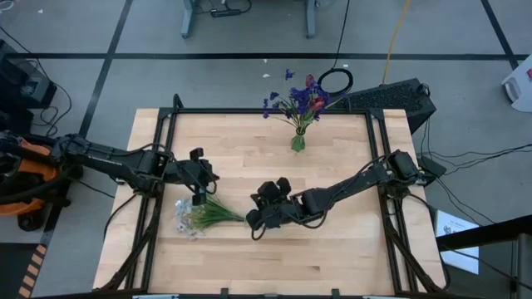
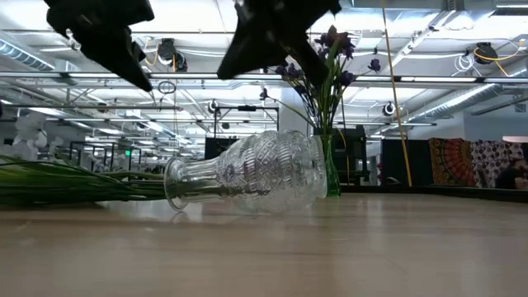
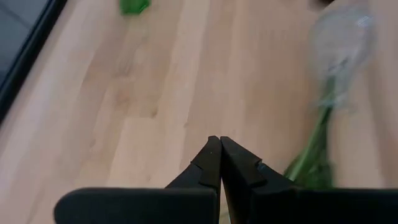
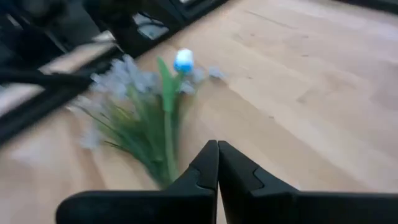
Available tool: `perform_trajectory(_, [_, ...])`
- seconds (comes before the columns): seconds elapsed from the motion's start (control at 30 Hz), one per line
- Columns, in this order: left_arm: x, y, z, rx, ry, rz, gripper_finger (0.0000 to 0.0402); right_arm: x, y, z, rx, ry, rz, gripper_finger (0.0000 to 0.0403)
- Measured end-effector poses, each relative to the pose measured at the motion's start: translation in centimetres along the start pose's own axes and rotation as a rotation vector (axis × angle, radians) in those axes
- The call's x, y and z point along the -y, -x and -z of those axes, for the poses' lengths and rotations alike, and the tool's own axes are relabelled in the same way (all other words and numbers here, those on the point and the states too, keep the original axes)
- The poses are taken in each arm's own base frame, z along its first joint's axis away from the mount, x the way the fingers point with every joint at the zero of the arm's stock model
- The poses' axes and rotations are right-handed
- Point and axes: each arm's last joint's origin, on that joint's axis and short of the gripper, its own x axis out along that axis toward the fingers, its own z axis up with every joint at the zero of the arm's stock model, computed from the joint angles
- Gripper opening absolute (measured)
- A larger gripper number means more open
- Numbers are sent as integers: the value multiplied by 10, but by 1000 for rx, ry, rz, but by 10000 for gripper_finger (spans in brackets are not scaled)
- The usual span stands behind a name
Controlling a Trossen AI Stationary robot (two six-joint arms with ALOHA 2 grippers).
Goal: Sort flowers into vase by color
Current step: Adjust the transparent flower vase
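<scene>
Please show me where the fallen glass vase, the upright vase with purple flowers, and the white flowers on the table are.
Fallen glass vase [image 2: 247, 173], low view, ribbed body.
Upright vase [image 1: 298, 142], high view, green base.
White flowers [image 1: 184, 218], high view, pale blossoms.

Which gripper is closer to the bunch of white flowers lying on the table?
Left. The left gripper hangs right over the white flowers; the right gripper sits past the stem ends, toward the table's middle.

1. No readable text, labels, brand names, numbers or signs are showing in any of the four views.
2. Nothing legible is appearing on the wooden table [image 1: 332, 249], and the room behind is showing no readable signs.
</scene>
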Motion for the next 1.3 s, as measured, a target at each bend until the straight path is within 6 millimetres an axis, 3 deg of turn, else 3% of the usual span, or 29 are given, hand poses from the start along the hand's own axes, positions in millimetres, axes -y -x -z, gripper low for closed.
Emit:
perform_trajectory(0.23, [4, 1, -13, 128, -25, 91, 11, 9, -1, 5, -60, 205, 62, 0])
perform_trajectory(0.43, [11, 7, -18, 178, 143, 228, 11, 11, -1, 6, -78, 278, 76, 0])
perform_trajectory(0.73, [24, 57, -14, 375, 44, 467, 11, 11, -1, 6, -78, 301, 74, 0])
perform_trajectory(0.83, [20, 66, -5, 439, 47, 477, 11, 10, -1, 6, -76, 290, 73, 0])
perform_trajectory(1.0, [15, 60, 17, 467, 58, 474, 11, 9, 0, 5, -99, 383, 45, 0])
perform_trajectory(1.13, [12, 54, 33, 466, 60, 474, 11, -13, 8, -20, -91, 536, -95, 0])
perform_trajectory(1.3, [8, 50, 53, 488, 72, 480, 5, -40, 3, -48, -82, 680, -62, 0])
